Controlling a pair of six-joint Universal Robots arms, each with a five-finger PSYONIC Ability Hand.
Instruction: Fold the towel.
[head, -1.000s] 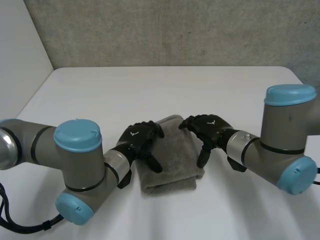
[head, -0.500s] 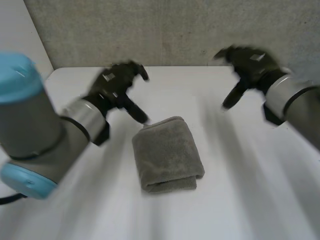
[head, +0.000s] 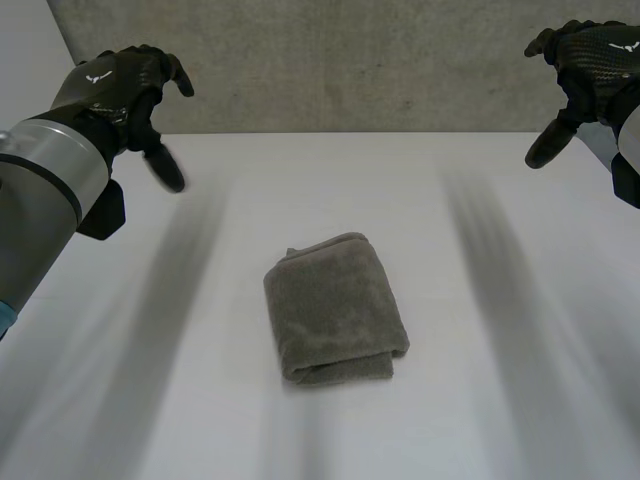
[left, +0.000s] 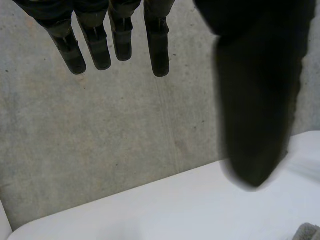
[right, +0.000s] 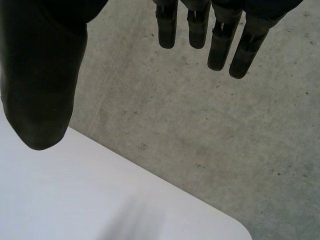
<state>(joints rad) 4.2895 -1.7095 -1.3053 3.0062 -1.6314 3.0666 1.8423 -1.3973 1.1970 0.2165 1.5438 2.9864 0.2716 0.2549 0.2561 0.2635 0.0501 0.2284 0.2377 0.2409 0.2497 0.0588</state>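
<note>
A grey towel (head: 335, 310) lies folded into a thick small rectangle in the middle of the white table (head: 480, 400); a corner of the towel (left: 309, 233) shows in the left wrist view. My left hand (head: 120, 85) is raised high at the far left, well away from the towel, its fingers (left: 97, 45) straight and its thumb spread, holding nothing. At the far right my right hand (head: 590, 60) is lifted equally high, fingers (right: 220, 42) relaxed and empty.
A rough grey wall (head: 350, 60) rises behind the table's far edge. A pale wall panel (head: 30, 120) stands at the left.
Both hands left the towel's sides, rose and swung outward to the upper corners. The towel stays folded in place.
</note>
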